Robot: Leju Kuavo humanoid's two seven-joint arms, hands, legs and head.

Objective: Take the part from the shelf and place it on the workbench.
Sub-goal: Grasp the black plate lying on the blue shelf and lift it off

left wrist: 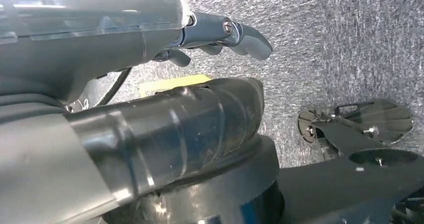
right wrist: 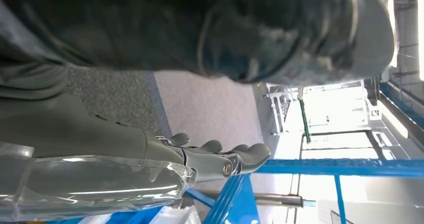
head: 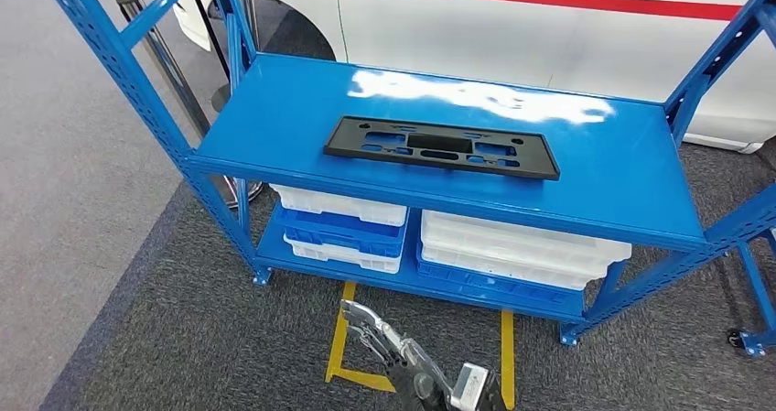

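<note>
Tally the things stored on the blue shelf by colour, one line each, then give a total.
Black: 1, the flat part lying on the top board of the shelf.
White: 3 bins on the lower board, top left, bottom left and right.
Blue: 2 bins, one sandwiched in the left stack, one under the right white bin.
Total: 6

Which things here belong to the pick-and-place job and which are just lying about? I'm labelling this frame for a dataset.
Belongs to the job:
black part, flat on the shelf's top deck
blue shelf
left hand, holding nothing
right hand, holding nothing

Just lying about:
white and blue bins on the lower deck
white car behind
yellow floor marking
</note>
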